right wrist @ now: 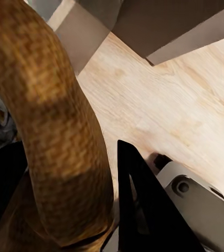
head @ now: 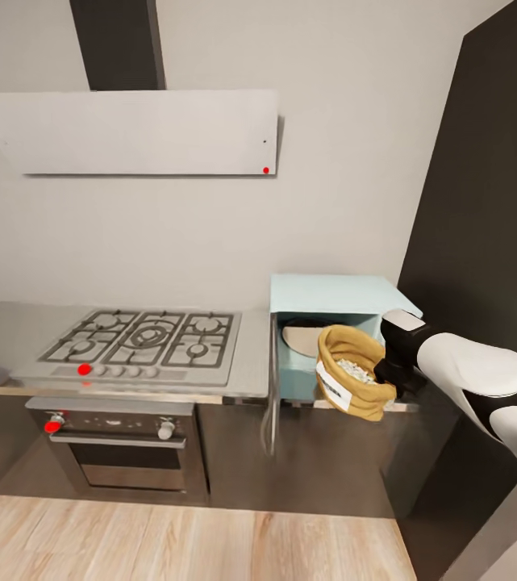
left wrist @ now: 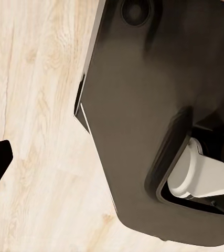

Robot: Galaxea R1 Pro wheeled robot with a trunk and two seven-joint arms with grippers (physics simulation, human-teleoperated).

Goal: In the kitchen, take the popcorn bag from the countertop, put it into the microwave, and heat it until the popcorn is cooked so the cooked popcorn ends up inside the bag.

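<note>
Tan burlap popcorn bag (head: 353, 369) pinched by right hand (head: 389, 369), before the microwave (head: 331, 295).

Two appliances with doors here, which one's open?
The pale mint microwave on the countertop: its door is swung out, with the popcorn bag held at the opening. The oven under the hob is closed.

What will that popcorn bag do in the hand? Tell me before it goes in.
The popcorn bag looks like soft burlap, so it will probably sag. It hangs tilted in the right hand, mouth open, so popcorn might spill. It seems light.
</note>
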